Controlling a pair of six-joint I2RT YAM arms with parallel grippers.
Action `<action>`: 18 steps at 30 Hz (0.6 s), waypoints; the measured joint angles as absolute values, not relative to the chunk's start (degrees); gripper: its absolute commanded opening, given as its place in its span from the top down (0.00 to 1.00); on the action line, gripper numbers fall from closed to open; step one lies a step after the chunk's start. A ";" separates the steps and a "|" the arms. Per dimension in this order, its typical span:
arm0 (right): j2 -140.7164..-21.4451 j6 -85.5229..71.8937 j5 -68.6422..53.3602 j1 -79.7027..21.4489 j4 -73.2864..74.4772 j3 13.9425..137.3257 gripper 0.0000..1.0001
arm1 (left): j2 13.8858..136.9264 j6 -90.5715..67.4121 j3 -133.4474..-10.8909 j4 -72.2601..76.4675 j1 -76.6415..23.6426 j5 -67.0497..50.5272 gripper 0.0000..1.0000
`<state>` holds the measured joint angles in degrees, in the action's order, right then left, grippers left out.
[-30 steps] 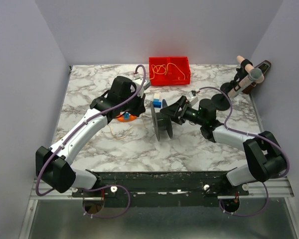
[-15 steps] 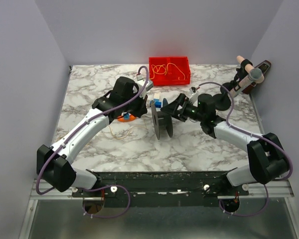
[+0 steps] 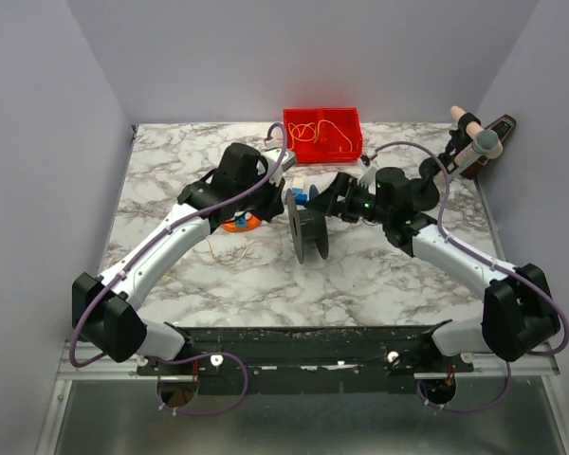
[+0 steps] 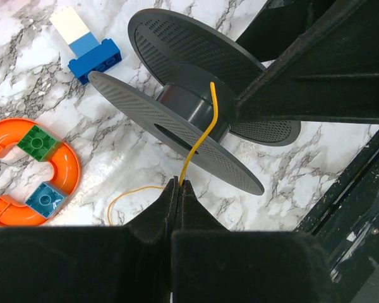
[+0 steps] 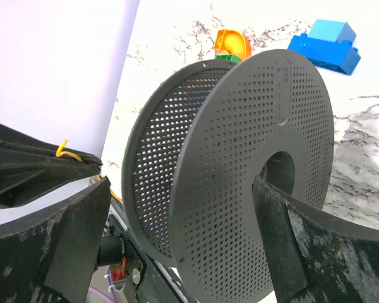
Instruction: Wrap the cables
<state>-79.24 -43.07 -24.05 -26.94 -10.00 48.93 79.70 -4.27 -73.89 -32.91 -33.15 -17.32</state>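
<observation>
One cable [image 4: 213, 101] meets the spool [image 4: 177, 101], pinched in the clenched left pincer [image 4: 178, 188], while the right pincer [image 5: 180, 186] stands open at the spool, winding barely begun.

From the dark grey perforated plastic spool [image 3: 306, 235], the blue-and-white toy bricks [image 3: 300, 194] lie near at 12 o'clock, the red plastic bin [image 3: 322, 152] behind them, the orange curved toy track [image 3: 239, 224] at 9, the thin yellow cable [image 3: 225, 252] at 8.
</observation>
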 measured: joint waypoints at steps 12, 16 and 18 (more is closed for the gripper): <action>-70.54 -33.89 -21.47 -26.94 -1.89 52.58 0.00 | 79.72 -6.07 -78.85 -37.19 -33.12 -19.84 1.00; -64.75 -28.29 -23.62 -27.03 -0.75 52.66 0.00 | 79.11 -7.99 -82.52 -40.38 -33.06 -22.11 1.00; -62.04 -25.10 -25.15 -28.03 -0.82 53.04 0.00 | 78.32 -9.37 -84.34 -42.11 -32.95 -23.62 1.00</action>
